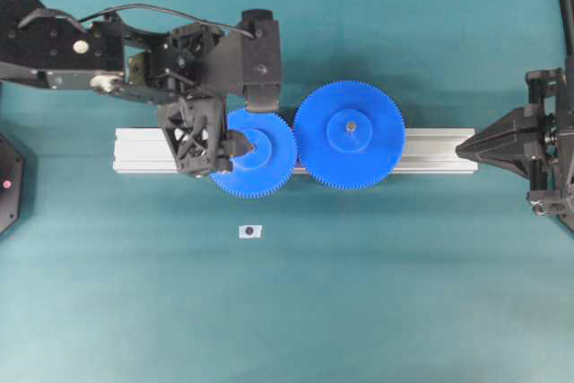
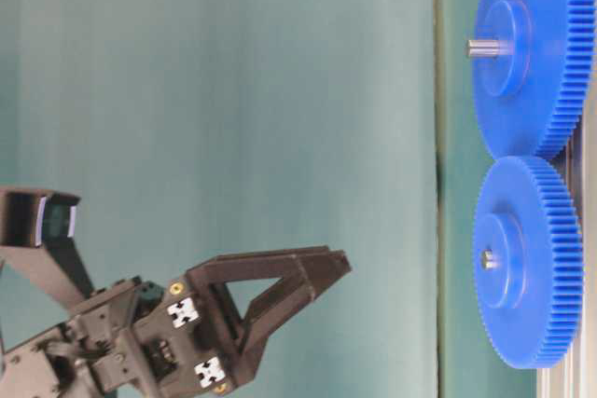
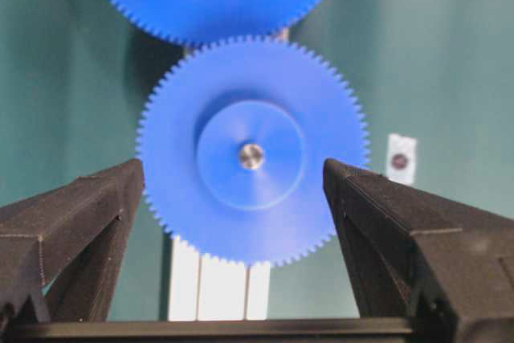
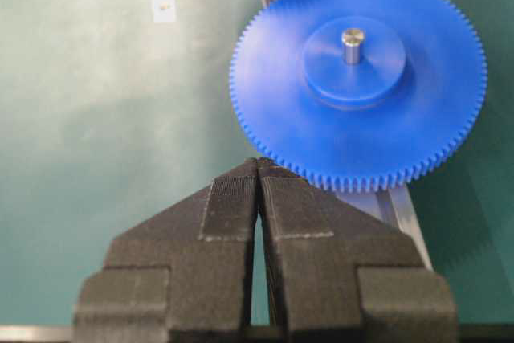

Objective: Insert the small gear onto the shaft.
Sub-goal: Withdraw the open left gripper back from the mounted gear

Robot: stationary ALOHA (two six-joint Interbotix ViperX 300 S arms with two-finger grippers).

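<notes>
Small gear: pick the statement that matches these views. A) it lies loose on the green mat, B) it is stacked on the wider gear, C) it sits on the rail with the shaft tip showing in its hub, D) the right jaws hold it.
C: the small gear sits on the rail, shaft tip in its hub.

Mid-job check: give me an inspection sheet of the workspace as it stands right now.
Surface: teal mat, with an aluminium rail lying across it.
Job's things: small gear sits on the shaft, whose tip shows in the hub; its teeth meet the large gear.
Clutter: small white tag with a dark dot, beside the rail.
Grippers: left gripper open, above the small gear, not touching; right gripper shut, by the rail's end.
Cables: black cable loops over the left arm.
Surroundings: black fixture with a red dot at the left edge.
</notes>
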